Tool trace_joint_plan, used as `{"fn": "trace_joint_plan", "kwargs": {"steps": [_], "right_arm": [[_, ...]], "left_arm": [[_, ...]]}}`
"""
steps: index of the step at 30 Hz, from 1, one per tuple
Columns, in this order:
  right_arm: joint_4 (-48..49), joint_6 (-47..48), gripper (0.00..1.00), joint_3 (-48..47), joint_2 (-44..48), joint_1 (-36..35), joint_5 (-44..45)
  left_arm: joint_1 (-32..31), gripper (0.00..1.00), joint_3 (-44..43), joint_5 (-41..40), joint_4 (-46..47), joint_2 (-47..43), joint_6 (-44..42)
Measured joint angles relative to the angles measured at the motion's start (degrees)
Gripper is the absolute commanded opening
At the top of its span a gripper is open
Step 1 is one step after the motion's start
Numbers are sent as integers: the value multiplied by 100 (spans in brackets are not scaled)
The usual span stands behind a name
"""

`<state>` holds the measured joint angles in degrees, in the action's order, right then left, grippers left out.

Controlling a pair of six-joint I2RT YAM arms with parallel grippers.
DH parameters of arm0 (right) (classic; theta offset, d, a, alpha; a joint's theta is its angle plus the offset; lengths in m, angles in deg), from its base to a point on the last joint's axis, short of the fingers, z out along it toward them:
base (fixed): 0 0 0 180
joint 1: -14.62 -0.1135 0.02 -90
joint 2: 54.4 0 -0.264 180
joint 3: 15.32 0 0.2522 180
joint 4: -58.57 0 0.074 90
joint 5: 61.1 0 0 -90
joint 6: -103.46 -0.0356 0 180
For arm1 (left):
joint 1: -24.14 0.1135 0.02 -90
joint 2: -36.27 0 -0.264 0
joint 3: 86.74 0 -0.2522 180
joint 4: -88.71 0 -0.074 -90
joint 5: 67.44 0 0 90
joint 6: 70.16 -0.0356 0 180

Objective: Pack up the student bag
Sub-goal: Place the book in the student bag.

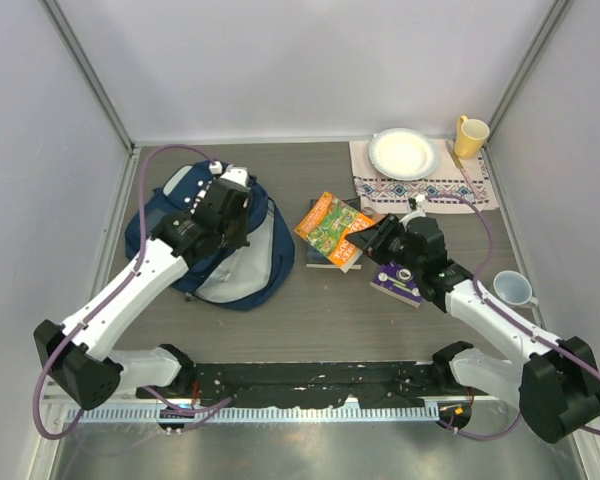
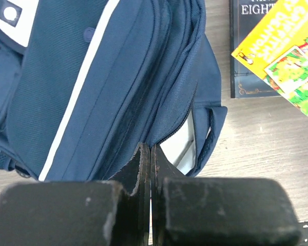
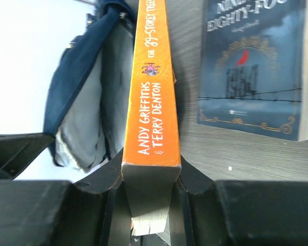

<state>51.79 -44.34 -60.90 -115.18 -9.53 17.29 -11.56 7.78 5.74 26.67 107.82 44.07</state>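
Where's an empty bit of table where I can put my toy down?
Best is the bare strip of table between the student bag, the books and the arm bases. The back edge between bag and placemat is bare too. It's crowded at the books, where the right gripper holds one, and on the placemat.

lab test booth: white panel walls (image 1: 310, 60) around table (image 1: 320, 320).

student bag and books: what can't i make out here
- student bag interior: left wrist view shows only a sliver of grey lining; top view, left arm partly covers it.
- left gripper: shut, fabric pinched or not unclear.
- dark blue book title: cut off by frame edge; top view, orange book overlaps it.
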Motion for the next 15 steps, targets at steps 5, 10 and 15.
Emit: {"fn": "trace_joint_plan", "kwargs": {"steps": [5,10,15], "right_arm": [[442,-310,1,2,186,0,-391],[1207,-767,1,28,-83,-138,-789],[1720,-1088,1,11,-682,-673,-994]], "left_arm": [[-2,0,-4,-407,0,-275,179],[-2,0,-4,-621,4,-612,304],[0,0,-2,-721,46,-691,424]]}}
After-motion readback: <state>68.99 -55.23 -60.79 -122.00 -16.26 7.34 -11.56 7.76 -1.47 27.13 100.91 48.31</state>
